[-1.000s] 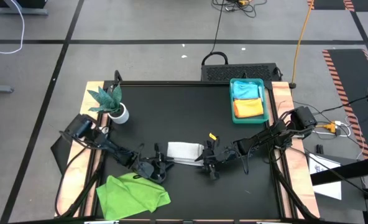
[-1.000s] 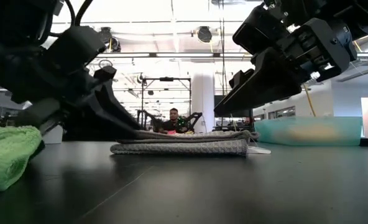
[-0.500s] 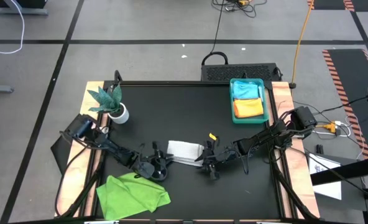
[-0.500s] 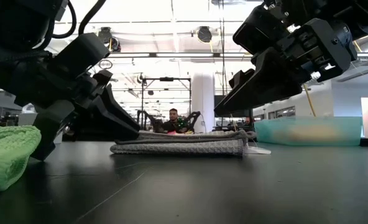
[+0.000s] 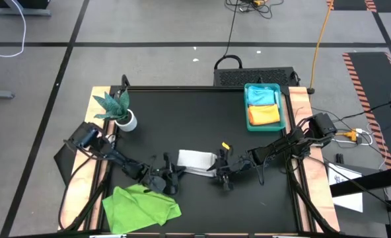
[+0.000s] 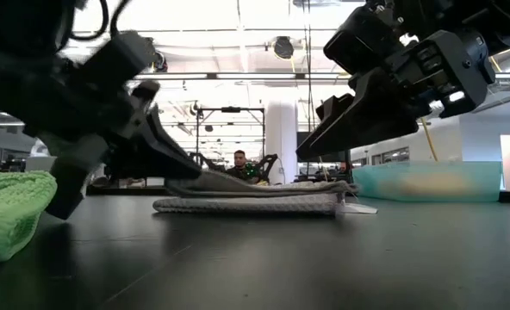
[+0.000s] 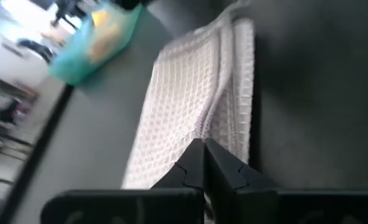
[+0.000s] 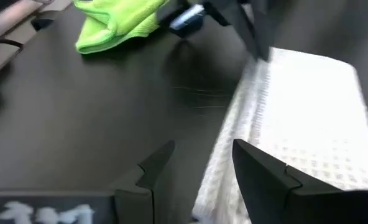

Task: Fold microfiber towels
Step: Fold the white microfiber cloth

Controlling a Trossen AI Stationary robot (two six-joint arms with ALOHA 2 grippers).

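Presently, the left end effector [image 7: 204, 163] was pressed together on the near edge of the white-grey towel [image 5: 197, 161], pinching the upper layer, which rose off the lower layers in the low view. This grip probably served to lift that layer for another fold. The right end effector [image 5: 220, 173] stood spread at the towel's opposite end, its fingers [image 8: 262, 171] open just over that end and gripping nothing, likely placed to steady or take that end. The white-grey towel lay folded near the middle of the surface [image 5: 182, 119]. The lime green towel [image 5: 141, 206] lay crumpled at the front left corner. In the teal tray [image 5: 250, 125], 2 folded towels were stored, turquoise-blue and orange.
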